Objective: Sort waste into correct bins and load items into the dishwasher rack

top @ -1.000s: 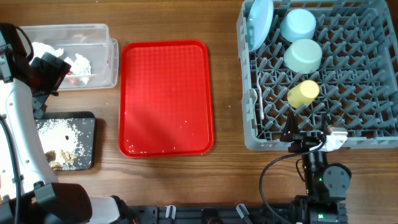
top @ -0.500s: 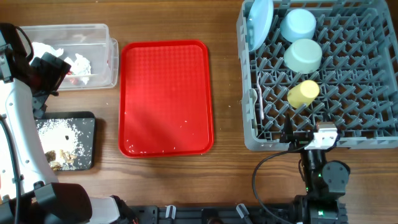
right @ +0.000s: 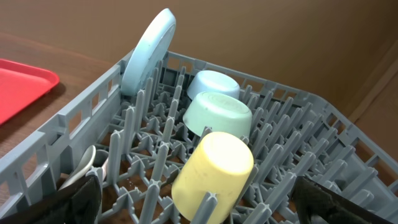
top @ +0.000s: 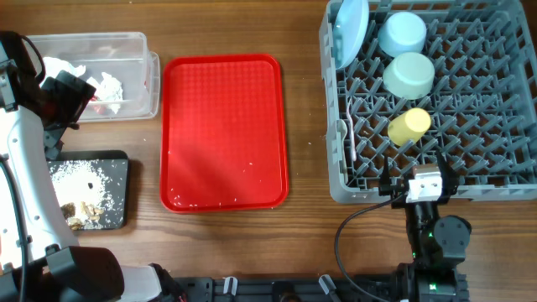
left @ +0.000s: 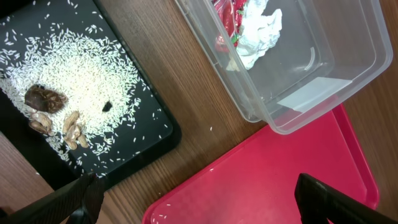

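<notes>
Bright, even light from above; shadows soft, short. Mild sheen on red tray [top: 222, 126] and clear tub [left: 336, 50]. Overhead sharp; wrist views soften toward the bottom corners.

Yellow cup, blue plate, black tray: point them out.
Yellow cup [right: 211, 177]: right wrist view, middle of its side.
Blue plate [top: 351, 32]: overhead view, middle of its face.
Black tray [top: 119, 201]: overhead view, bare floor by its right edge.
</notes>
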Tool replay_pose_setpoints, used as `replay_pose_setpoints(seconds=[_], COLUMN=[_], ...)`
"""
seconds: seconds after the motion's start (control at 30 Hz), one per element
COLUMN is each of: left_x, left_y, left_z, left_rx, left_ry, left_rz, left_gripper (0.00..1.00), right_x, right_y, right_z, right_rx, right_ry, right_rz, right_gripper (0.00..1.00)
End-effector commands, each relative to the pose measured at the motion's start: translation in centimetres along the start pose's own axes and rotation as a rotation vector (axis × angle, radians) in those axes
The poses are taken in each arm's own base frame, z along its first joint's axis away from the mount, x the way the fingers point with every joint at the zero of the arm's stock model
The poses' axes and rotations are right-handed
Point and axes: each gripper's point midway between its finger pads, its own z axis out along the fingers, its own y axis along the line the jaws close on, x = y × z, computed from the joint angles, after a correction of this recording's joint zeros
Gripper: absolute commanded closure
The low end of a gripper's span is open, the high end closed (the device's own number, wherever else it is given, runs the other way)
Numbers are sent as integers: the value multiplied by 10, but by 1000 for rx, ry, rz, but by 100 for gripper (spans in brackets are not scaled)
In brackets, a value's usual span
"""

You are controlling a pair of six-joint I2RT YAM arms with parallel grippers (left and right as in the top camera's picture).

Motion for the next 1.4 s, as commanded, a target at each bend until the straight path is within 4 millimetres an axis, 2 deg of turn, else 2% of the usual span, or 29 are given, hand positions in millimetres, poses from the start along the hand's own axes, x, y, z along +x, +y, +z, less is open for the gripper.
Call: replay_pose_setpoints(seconds=[0.0, 0.17, 0.27, 0.33, 0.5, 0.63, 0.77, 1.37], left_x=[-3, -3, -3, -3, -3, -3, -3, -3], left_y=[2, 2, 2, 2, 2, 2, 2, 2], left_z=[0, 0, 0, 0, 0, 0, 0, 0], left_rx=[-8, -8, -8, -8, -8, -8, -8, -8], left_ry=[-9, -9, -9, -9, -9, -9, -9, -9], left_rz=[-8, -8, -8, -8, -8, -8, -8, -8], left_gripper=[0, 0, 0, 0, 0, 0, 0, 0], right_x=[2, -5, -19, -21, -22, -22, -21, -21], right_y=[-2, -4, -7, -7, -6, -6, -8, -8], right_z=[0, -2, -6, -7, -7, -7, -7, -7], right_rx=[9, 17, 36, 34, 16, 12, 28, 28], right_ry=[7, -21, -83, -95, -101, -101, -98, -98], right_rz=[-18, -20, -23, -21, 231, 314, 262, 265], right_gripper=[0, 0, 0, 0, 0, 0, 0, 0])
